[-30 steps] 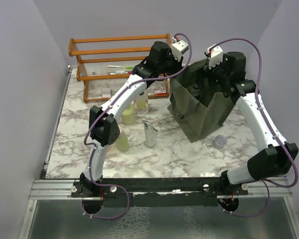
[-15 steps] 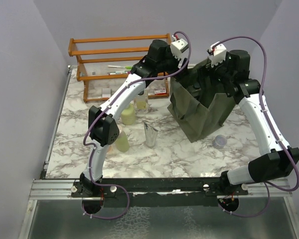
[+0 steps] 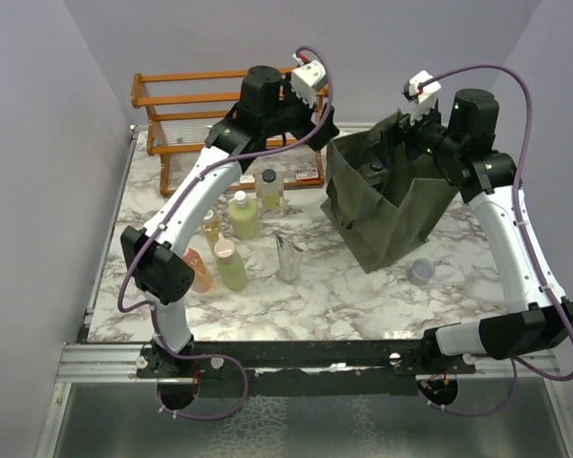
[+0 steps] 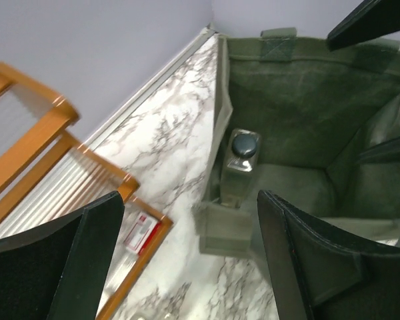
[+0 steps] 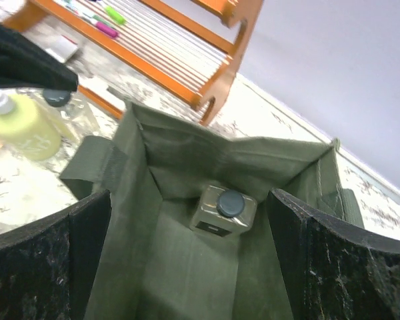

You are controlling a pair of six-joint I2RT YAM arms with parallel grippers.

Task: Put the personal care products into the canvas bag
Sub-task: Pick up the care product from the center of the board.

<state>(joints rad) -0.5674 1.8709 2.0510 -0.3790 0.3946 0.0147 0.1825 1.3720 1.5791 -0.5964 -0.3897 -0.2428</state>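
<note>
Top external, silver tube (image 3: 288, 258) on table (image 3: 363, 298), right wrist, bottle (image 5: 223, 208) in canvas bag (image 5: 180, 163)

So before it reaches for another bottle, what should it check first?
1. Left hand empty, fingers spread: ok.
2. Right hand open above the canvas bag: ok.
3. Bag mouth open: ok.
4. Black-capped bottle cap-up inside the bag: ok.
5. All products packed: not ok; a pale green bottle, a silver tube and others stand on the marble table.
6. Right hand touching the bag's fabric: cannot tell.
</note>
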